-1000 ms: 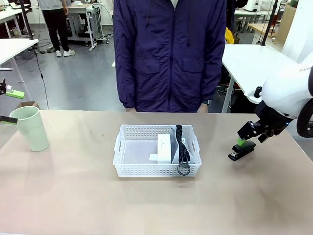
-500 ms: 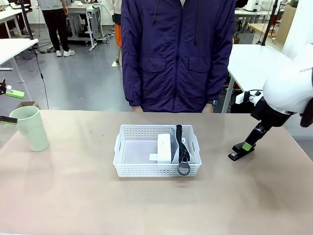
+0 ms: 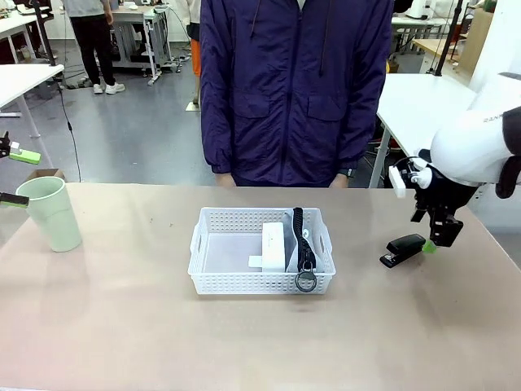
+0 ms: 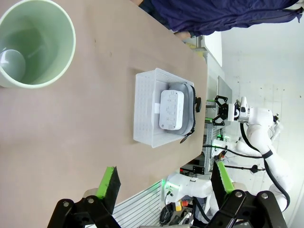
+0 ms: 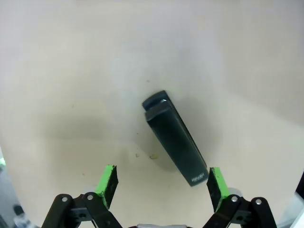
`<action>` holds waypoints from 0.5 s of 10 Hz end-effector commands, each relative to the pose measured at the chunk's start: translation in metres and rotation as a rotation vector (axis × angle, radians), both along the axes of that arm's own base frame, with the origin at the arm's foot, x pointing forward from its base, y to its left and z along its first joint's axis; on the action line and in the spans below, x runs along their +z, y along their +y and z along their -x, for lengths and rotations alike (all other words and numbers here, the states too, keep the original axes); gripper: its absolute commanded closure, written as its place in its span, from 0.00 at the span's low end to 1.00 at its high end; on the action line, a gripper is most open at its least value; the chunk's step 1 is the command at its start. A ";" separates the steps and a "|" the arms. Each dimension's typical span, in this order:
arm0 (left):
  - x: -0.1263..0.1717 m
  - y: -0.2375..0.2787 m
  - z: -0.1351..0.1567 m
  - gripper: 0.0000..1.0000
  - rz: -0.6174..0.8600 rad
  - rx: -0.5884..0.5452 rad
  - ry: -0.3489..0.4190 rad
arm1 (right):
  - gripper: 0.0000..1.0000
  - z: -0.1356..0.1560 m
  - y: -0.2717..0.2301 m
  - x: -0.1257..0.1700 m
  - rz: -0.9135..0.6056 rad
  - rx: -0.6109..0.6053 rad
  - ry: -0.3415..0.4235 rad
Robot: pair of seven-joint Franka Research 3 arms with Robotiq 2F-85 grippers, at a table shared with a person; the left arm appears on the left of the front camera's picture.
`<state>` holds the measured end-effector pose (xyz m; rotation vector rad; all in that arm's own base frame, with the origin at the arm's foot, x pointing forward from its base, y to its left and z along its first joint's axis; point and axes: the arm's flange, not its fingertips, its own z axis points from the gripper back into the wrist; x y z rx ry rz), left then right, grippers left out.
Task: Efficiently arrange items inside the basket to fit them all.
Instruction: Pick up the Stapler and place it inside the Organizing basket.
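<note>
Just below the right tool [image 5: 161, 183], spread wide and empty, lies the black stapler [image 5: 175, 142].

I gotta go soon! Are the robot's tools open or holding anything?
Left tool: open, holding nothing.
Right tool: open by the black stapler, not gripping it.

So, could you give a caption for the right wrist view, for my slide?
Open right gripper hovering above the black stapler lying on the beige table.
</note>
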<state>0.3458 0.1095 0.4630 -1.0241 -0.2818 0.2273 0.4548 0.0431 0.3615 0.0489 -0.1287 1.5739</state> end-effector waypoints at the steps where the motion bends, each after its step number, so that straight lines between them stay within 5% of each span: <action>1: 0.002 0.001 0.003 0.00 -0.005 -0.007 0.014 | 0.00 -0.014 -0.008 0.000 0.027 0.043 0.024; 5: 0.002 0.001 0.003 0.00 -0.005 -0.007 0.014 | 0.00 -0.023 0.023 -0.027 0.045 0.099 0.010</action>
